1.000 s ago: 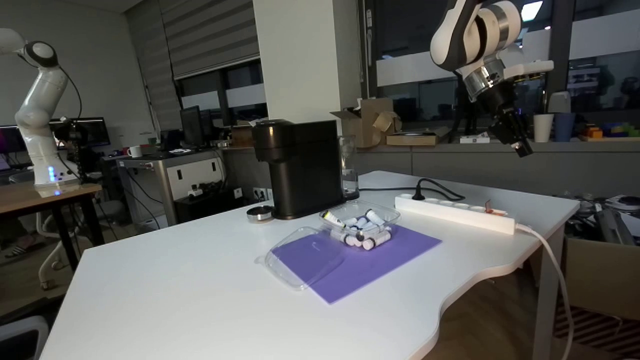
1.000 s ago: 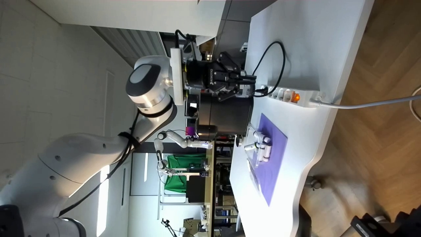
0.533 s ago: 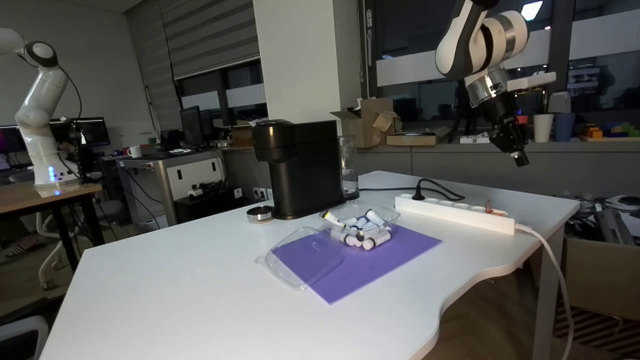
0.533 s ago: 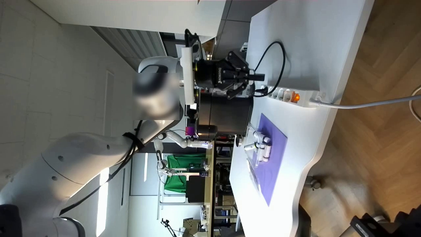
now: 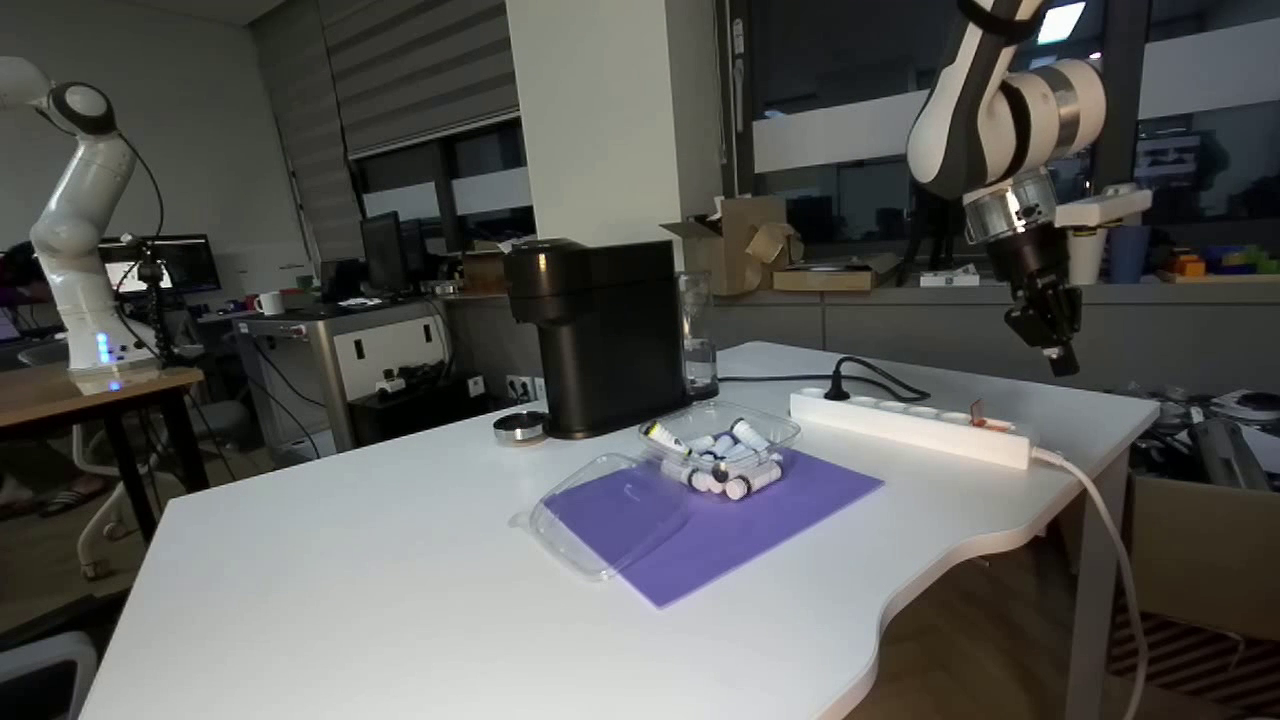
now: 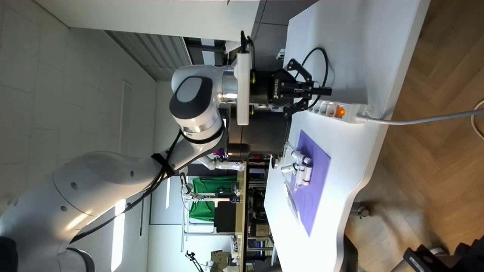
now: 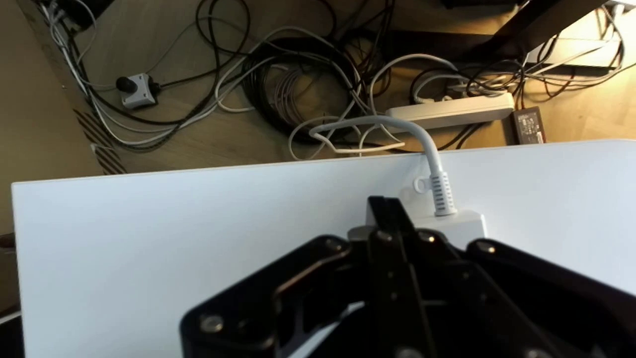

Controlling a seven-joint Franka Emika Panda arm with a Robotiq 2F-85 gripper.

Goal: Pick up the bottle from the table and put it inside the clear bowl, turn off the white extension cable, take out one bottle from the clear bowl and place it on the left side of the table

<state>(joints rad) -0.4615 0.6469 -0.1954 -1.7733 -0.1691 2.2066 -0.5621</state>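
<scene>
Jaws drawn together tip to tip, the black two-fingered gripper (image 7: pixel 384 200) hangs over the smooth white table (image 5: pixel 400 560), near the long, slim white extension cable (image 5: pixel 910 430). Small white bottles (image 5: pixel 735 455) lie inside the shallow clear plastic bowl (image 5: pixel 787 439) on a flat purple rectangular sheet (image 5: pixel 800 515).

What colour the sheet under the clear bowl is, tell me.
Plain purple; the sheet shows best in an exterior view.
</scene>
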